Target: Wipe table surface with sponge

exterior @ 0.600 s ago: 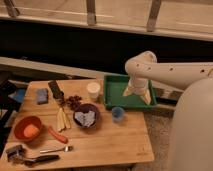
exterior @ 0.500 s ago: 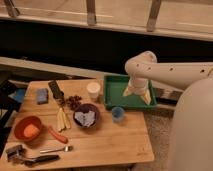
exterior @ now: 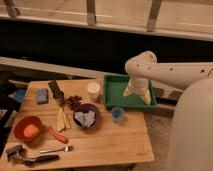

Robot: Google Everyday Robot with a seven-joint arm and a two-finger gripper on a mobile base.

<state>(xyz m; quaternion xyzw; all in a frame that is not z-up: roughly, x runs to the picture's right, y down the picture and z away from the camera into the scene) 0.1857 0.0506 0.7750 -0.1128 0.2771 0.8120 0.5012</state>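
The grey-blue sponge [exterior: 42, 95] lies flat near the far left corner of the light wooden table surface [exterior: 112, 140]. My gripper [exterior: 138, 94] hangs at the table's right end over the green tray [exterior: 116, 85], well to the right of the sponge. It points downward with its two pale fingers [exterior: 129, 91] spread apart and nothing between them, so it is open. The white arm reaches in from the right side.
On the table stand a white cup [exterior: 93, 90], a small blue cup [exterior: 118, 114], a dark bowl [exterior: 86, 116], an orange bowl [exterior: 27, 128], a black grater [exterior: 55, 90], food pieces [exterior: 63, 119] and utensils [exterior: 32, 156]. A bright blue flat object [exterior: 19, 95] sits off the left edge.
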